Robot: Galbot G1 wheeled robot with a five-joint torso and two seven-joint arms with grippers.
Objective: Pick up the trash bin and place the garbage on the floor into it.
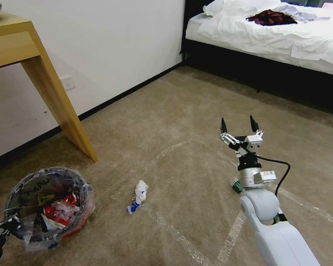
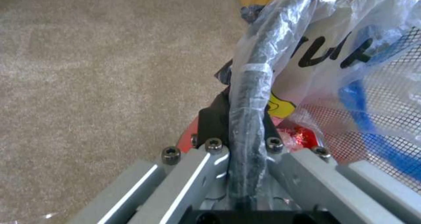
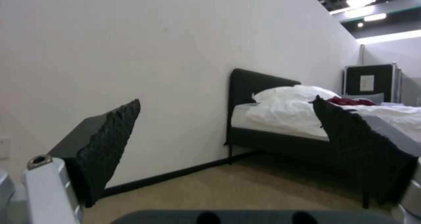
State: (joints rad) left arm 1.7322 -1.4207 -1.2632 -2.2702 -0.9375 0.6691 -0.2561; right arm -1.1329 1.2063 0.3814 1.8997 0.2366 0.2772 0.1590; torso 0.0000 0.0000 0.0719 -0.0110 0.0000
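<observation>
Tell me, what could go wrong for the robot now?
The left hand grips the bin only by its rim, over the plastic liner. The liner may slip, so the bin could tilt and spill the wrappers inside. The right hand is open and raised, pointing at the bed, far above the tissue on the floor. A green bottle lies partly hidden behind the right arm, so it could be missed or knocked.

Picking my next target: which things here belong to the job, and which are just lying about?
Job: trash bin, gripped at the rim by the left gripper; white-and-blue litter and green litter on the floor; right gripper, open.

Just there: wooden table, bed.
</observation>
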